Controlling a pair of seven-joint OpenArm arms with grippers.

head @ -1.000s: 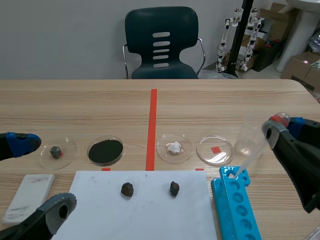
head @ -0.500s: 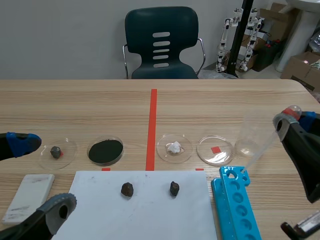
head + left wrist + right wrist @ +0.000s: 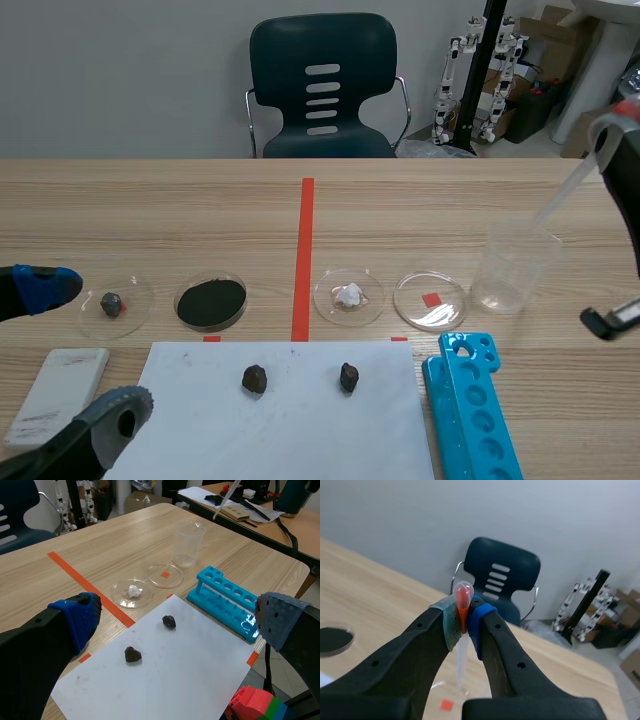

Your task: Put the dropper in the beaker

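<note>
My right gripper (image 3: 622, 120) is raised at the far right, shut on the red bulb of a clear plastic dropper (image 3: 568, 188). The dropper slants down and to the left, and its tip hangs just above the rim of the clear beaker (image 3: 510, 275). In the right wrist view the bulb (image 3: 462, 600) sits pinched between the pads, the tube runs down from it, and the beaker (image 3: 451, 687) lies faintly below. My left gripper (image 3: 70, 355) stands open well above the table at the near left, holding nothing. The left wrist view shows the beaker (image 3: 188, 542) far ahead with the dropper (image 3: 223, 501) above it.
A blue tube rack (image 3: 470, 410) lies in front of the beaker. Several petri dishes (image 3: 432, 300) stand in a row across the table. Two dark stones (image 3: 254, 378) rest on white paper (image 3: 200, 430). A white slab (image 3: 58, 390) lies at the near left, and a chair (image 3: 322, 85) stands behind the table.
My right gripper has lifted the dropper up from the blue rack and carried it back and to the right. Its tip now hangs over the beaker. The left arm has not moved.
</note>
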